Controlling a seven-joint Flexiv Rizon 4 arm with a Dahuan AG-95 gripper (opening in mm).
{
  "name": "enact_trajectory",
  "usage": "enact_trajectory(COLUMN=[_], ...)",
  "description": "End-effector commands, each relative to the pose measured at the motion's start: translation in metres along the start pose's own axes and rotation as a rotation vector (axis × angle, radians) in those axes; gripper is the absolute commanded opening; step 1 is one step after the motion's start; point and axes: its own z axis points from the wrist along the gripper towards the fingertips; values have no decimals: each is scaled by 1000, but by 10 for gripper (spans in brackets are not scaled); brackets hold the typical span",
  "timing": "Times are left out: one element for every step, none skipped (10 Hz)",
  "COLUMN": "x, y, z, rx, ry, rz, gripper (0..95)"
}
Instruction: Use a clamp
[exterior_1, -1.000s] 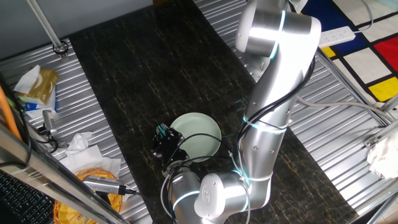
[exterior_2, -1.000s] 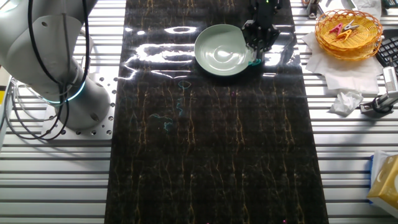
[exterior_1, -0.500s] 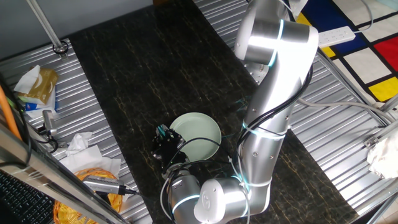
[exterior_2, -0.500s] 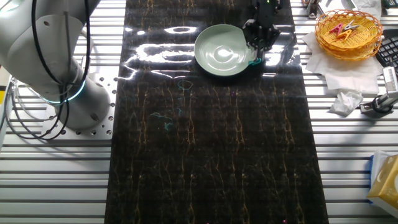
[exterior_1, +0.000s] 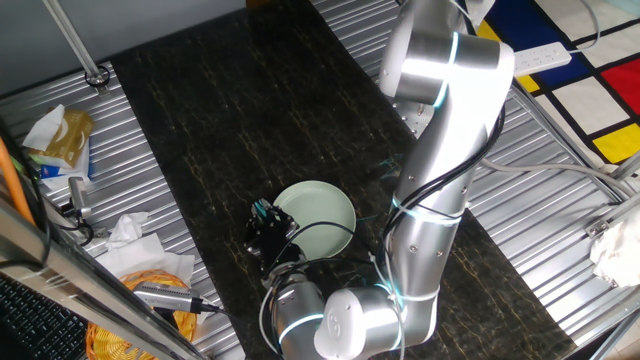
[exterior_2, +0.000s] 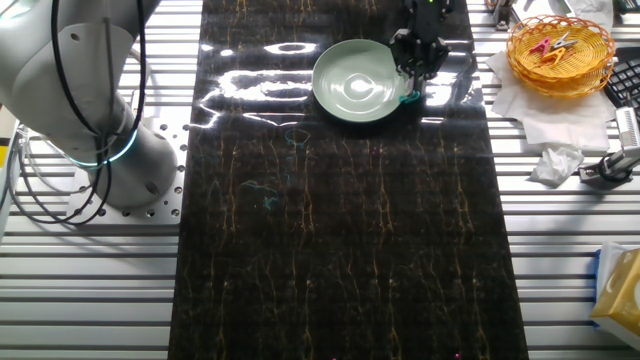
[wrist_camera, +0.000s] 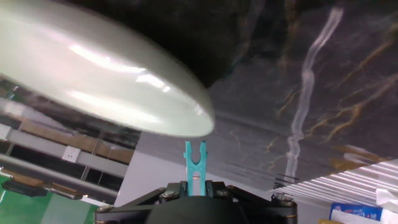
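Observation:
A small teal clamp (wrist_camera: 195, 163) sticks out from between the fingers of my black gripper (wrist_camera: 195, 184), which is shut on its tail. Its two prongs point at the rim of the pale green plate (wrist_camera: 93, 81) and stop just short of it in the hand view. In one fixed view the gripper (exterior_1: 264, 232) sits at the plate's (exterior_1: 325, 215) left edge, with the clamp (exterior_1: 262, 209) showing as a teal speck. In the other fixed view the gripper (exterior_2: 416, 68) hangs over the plate's (exterior_2: 352, 85) right rim, and the clamp (exterior_2: 407, 98) is beside it.
The plate rests on a dark marbled mat (exterior_2: 340, 230). A wicker basket (exterior_2: 560, 50) with coloured clips stands at the right on white tissue. Crumpled paper (exterior_2: 555, 165), a tool (exterior_2: 615, 165) and a box (exterior_2: 618, 290) lie off the mat. The arm's base (exterior_2: 90, 110) is at the left.
The arm's upper links have shifted slightly. The gripper and the clamp stay at the plate's rim, barely moved.

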Motion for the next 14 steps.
enact_trajectory(x=[-4, -4, -4, -4, -5, -4, -2, 1, 3, 5, 5, 5, 8, 9], y=[-2, -2, -2, -2, -2, -2, 1, 3, 5, 6, 6, 6, 8, 9], z=[2, 2, 2, 2, 4, 3, 2, 2, 3, 4, 4, 4, 7, 9], rx=[-6, -7, -8, -9, -10, -8, 1, 7, 9, 11, 10, 10, 15, 17], ry=[2, 4, 4, 5, 4, 1, -14, -23, -25, -29, -26, -26, -40, -45], rz=[-1, -3, -5, -8, -9, -11, -1, 0, 3, 1, -4, -7, -7, -3], gripper=[0, 0, 0, 0, 0, 0, 0, 0, 0, 0, 0, 0, 0, 0])
